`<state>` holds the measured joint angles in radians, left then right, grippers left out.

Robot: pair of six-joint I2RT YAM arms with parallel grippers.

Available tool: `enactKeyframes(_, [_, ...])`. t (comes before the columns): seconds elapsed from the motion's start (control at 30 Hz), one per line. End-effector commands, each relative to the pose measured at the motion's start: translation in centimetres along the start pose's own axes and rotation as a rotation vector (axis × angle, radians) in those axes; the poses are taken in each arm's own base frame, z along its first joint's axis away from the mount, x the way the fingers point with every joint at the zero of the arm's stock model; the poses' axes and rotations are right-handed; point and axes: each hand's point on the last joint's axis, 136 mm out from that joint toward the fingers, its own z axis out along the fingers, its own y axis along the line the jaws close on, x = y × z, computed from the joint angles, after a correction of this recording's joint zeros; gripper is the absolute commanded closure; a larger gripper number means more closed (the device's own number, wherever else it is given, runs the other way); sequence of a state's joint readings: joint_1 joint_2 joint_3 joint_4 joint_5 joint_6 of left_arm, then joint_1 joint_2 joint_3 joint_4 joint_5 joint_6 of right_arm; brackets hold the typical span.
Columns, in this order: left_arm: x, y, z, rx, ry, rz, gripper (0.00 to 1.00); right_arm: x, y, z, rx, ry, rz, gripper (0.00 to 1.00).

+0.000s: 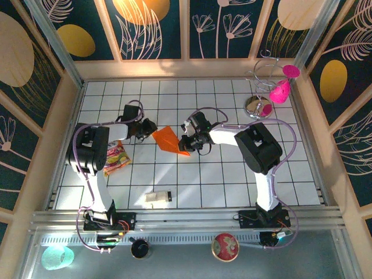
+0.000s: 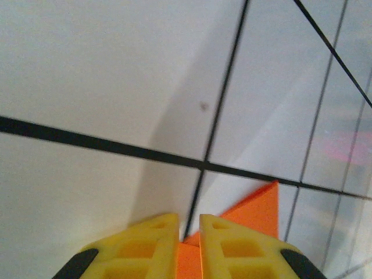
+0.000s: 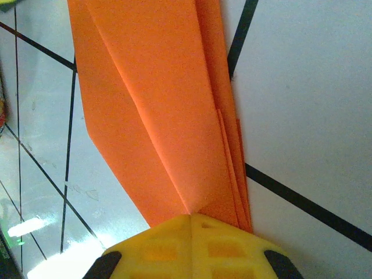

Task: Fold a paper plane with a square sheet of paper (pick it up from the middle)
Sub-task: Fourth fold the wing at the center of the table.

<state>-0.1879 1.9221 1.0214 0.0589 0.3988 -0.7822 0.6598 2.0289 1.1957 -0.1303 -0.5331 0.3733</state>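
The orange paper plane (image 1: 168,139) is a pointed wedge of folded layers, held just above the tiled table (image 1: 232,180) near its middle. My left gripper (image 1: 150,129) is open at the wide left end. In the left wrist view its yellow fingers (image 2: 226,244) stand almost together with orange paper (image 2: 258,212) seen in and beyond the narrow gap, gripper (image 2: 189,218). My right gripper (image 1: 186,143) holds the right, pointed end. In the right wrist view the gripper (image 3: 192,216) is pressed shut on the paper (image 3: 168,104), whose creased layers fan away from the fingertips.
A crinkled multicoloured wrapper (image 1: 116,157) lies by the left arm. A small beige block (image 1: 157,198) sits near the front edge. A wire stand with pink pieces (image 1: 264,87) occupies the back right corner. Wooden walls border the table on three sides.
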Motion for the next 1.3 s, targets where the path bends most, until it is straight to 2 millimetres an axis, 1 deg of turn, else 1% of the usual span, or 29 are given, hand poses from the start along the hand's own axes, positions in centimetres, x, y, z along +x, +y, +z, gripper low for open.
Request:
enactKeyframes(0.0, [-1.2, -1.5, -2.9, -0.009, -0.056, 0.041, 0.83, 5.0, -4.9, 1.5, 0.141, 0.150, 0.120, 0.97])
enactKeyframes(0.07, [-0.3, -3.2, -3.8, 0.031, -0.053, 0.056, 0.83, 5.2, -4.9, 1.5, 0.140, 0.155, 0.123, 0.98])
enactKeyframes(0.13, [1.1, -4.8, -4.0, 0.057, -0.034, 0.082, 0.83, 5.2, -4.8, 1.4, 0.140, 0.154, 0.123, 0.97])
enactKeyframes(0.27, [5.0, -7.4, -2.6, 0.116, 0.039, 0.095, 0.84, 5.0, -4.8, 1.3, 0.139, 0.150, 0.122, 0.97])
enactKeyframes(0.33, [6.1, -8.5, -1.8, 0.159, 0.068, 0.084, 0.84, 5.0, -4.7, 1.3, 0.137, 0.150, 0.122, 0.97])
enactKeyframes(0.4, [6.9, -8.7, -0.9, 0.173, 0.096, 0.076, 0.84, 5.0, -4.7, 1.3, 0.134, 0.150, 0.121, 0.97])
enactKeyframes(0.43, [7.5, -8.4, -0.3, 0.167, 0.115, 0.071, 0.84, 4.9, -4.6, 1.3, 0.130, 0.149, 0.120, 0.97])
enactKeyframes(0.57, [8.4, -8.0, 1.1, 0.144, 0.156, 0.077, 0.85, 4.8, -4.4, 1.3, 0.125, 0.144, 0.116, 0.97])
enactKeyframes(0.67, [8.5, -7.1, 1.8, 0.112, 0.158, 0.069, 0.85, 4.6, -4.3, 1.3, 0.114, 0.140, 0.118, 0.97])
enactKeyframes(0.8, [8.8, -5.0, 2.6, 0.041, 0.157, 0.052, 0.86, 4.4, -3.9, 1.2, 0.099, 0.136, 0.115, 0.97])
enactKeyframes(1.03, [9.2, -1.1, 3.5, -0.110, 0.140, 0.030, 0.87, 4.5, -3.3, 0.5, 0.053, 0.127, 0.108, 0.97])
enactKeyframes(1.13, [9.2, 0.0, 3.5, -0.153, 0.135, 0.024, 0.88, 4.6, -2.9, -0.3, 0.029, 0.122, 0.092, 0.97])
enactKeyframes(1.27, [9.2, 0.9, 3.6, -0.185, 0.131, 0.018, 0.88, 5.0, -2.8, -1.0, 0.020, 0.122, 0.082, 0.97])
